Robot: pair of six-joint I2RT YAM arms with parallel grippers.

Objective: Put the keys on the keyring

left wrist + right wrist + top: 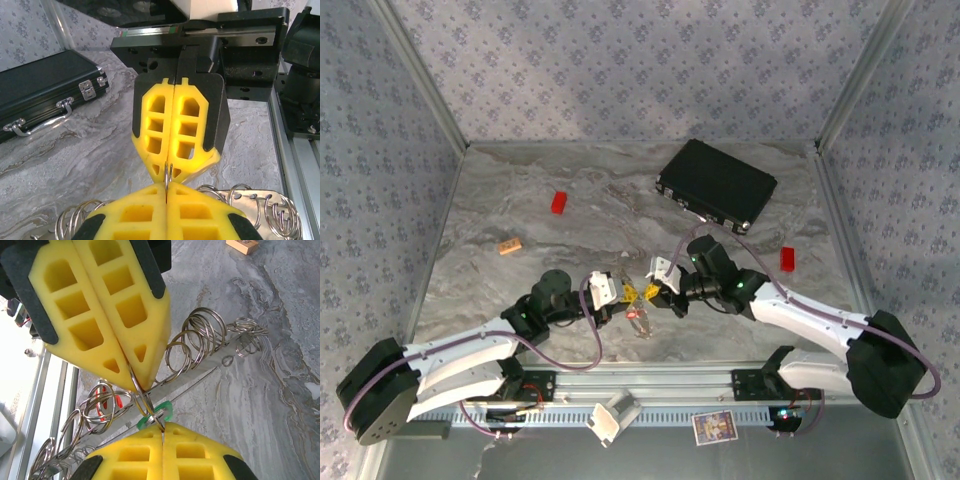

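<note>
Both grippers meet tip to tip over the middle of the table. My left gripper (630, 293) (166, 187) is shut on a thin silvery ring, the keyring (168, 172) (146, 401). My right gripper (656, 292) (162, 428) is shut on the same ring from the other side. The green key (168, 410) sits right at the right fingertips against the ring; I cannot tell whether it is threaded. The red key (106, 401) (640, 314) lies behind several more silvery rings (200, 337) strung along a flat metal strip on the table.
A large flat black case (717, 182) (45, 85) lies at the back right. Two plain red blocks (559, 202) (787, 259) and a tan-orange block (510, 245) (241, 245) sit apart on the marbled table (520, 180). An aluminium rail (650, 385) runs along the near edge.
</note>
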